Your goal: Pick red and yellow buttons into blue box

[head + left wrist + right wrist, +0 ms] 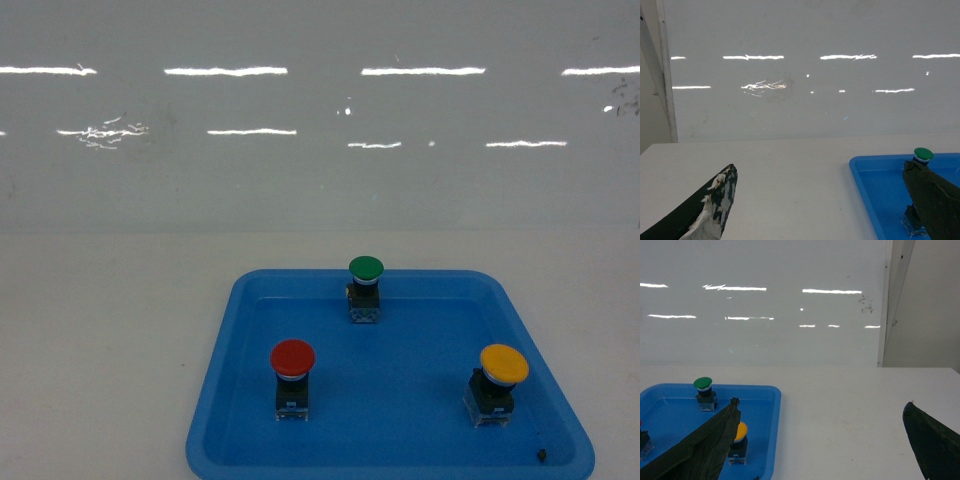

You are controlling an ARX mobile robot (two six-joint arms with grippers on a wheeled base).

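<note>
1. The red button (293,357) has a round, domed red cap on a black-and-clear block body; it stands upright in the near left part of the shallow blue tray (225,345).
2. The yellow button (503,364), same build with a yellow cap, stands upright in the tray's near right part, well apart from the red one.
3. No readable writing or brand shows on the buttons or tray.
4. A green-capped button (366,268) stands upright near the tray's far edge, between the two and farther back. A small dark speck (541,456) lies by the near right corner.
5. The tray rests on a white table (100,330) before a glossy white wall (320,110).
6. The left gripper (820,210) and right gripper (825,440) both have their fingers spread wide, holding nothing, above the table.
7. A blue box other than the tray appears in no view.
</note>
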